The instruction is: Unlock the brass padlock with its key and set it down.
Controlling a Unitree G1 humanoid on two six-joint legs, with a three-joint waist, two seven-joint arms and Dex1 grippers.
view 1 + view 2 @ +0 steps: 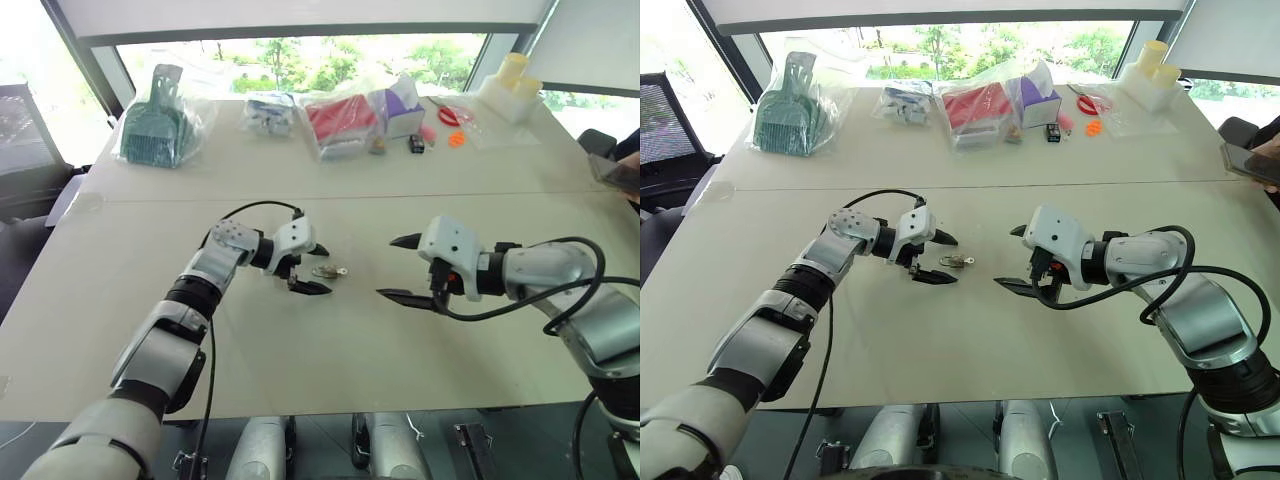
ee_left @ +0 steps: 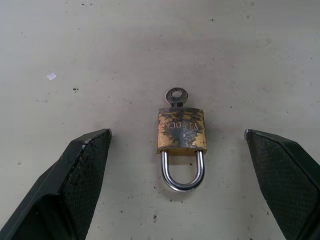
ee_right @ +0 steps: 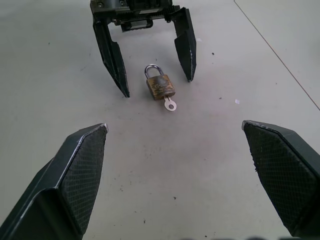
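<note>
On the table [image 1: 420, 340], brass padlock [image 2: 181, 131] lies flat between both arms, key [image 2: 175, 95] seated in its base, shackle looks closed. Left gripper [image 1: 308, 268] is spread wide, fingers either side of the lock's shackle end, not touching it. Right gripper [image 1: 404, 267] also fully spread, empty, well apart from the lock on the key side, pointing at it.
</note>
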